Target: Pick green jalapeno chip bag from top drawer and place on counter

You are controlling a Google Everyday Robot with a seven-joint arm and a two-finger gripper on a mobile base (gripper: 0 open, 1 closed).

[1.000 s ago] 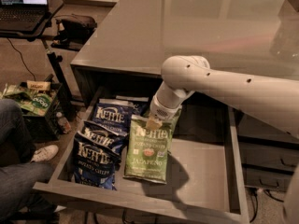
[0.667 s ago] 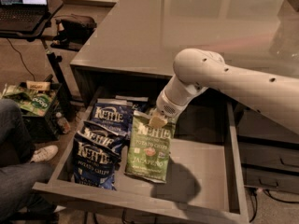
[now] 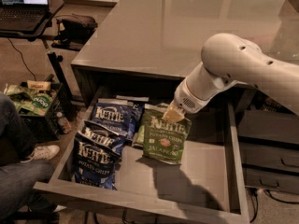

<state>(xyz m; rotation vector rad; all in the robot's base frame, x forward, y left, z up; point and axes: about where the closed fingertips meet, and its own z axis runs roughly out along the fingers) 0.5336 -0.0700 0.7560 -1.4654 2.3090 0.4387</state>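
Note:
The green jalapeno chip bag (image 3: 163,136) hangs upright and slightly tilted inside the open top drawer (image 3: 140,200), its lower edge just above the drawer floor and a shadow beneath it. My gripper (image 3: 172,114) reaches down from the white arm (image 3: 233,64) and is shut on the bag's top edge. A second green bag (image 3: 138,137) peeks out behind its left side, mostly hidden. The counter (image 3: 163,27) stretches wide behind the drawer.
Three dark blue Kettle bags (image 3: 112,118) (image 3: 96,157) lie in the drawer's left half. Dark stacked drawers (image 3: 266,148) stand at the right. A laptop (image 3: 23,3) on a stand, a crate of snacks (image 3: 28,99) and a person's leg and shoe (image 3: 23,171) are at the left.
My arm has moved up and to the right. The green bag, which lay flat in the drawer, has risen with the gripper and now hangs upright.

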